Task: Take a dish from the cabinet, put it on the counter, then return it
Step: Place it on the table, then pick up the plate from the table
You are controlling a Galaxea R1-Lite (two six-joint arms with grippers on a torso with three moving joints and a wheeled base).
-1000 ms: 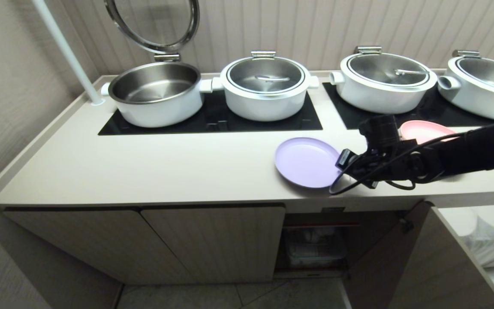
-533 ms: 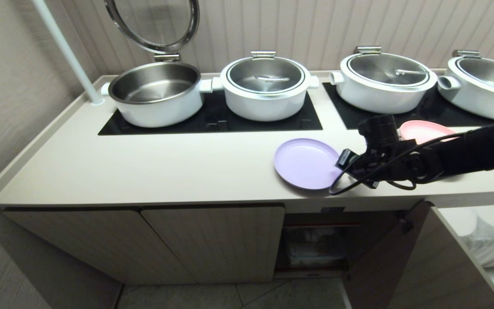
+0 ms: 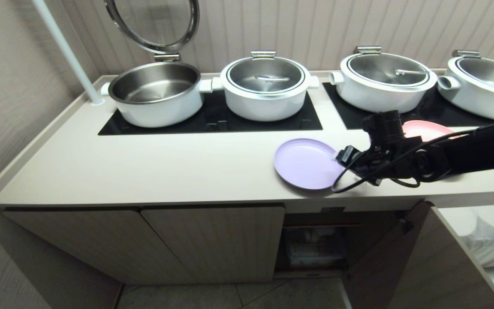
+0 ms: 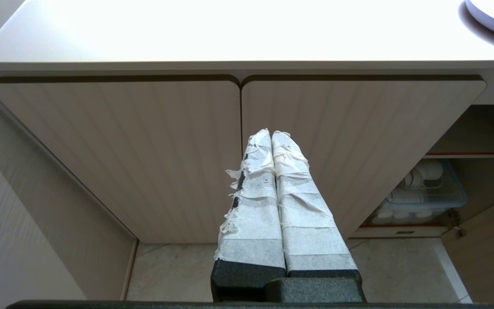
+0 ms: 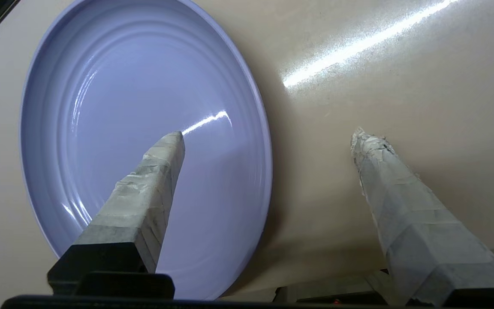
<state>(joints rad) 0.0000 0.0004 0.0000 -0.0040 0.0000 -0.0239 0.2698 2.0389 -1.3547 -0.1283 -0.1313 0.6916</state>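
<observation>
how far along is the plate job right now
Done: the dish lies flat on the counter. In hand: the right gripper is open, fingers straddling its rim, gripping nothing. Left: regrasp it and return it to the open cabinet. The left gripper is parked, shut.

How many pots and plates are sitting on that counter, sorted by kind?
White pots: 4 (open pot, lidded pots)
Lavender plate: 1
Pink plate: 1
Total: 6
</observation>
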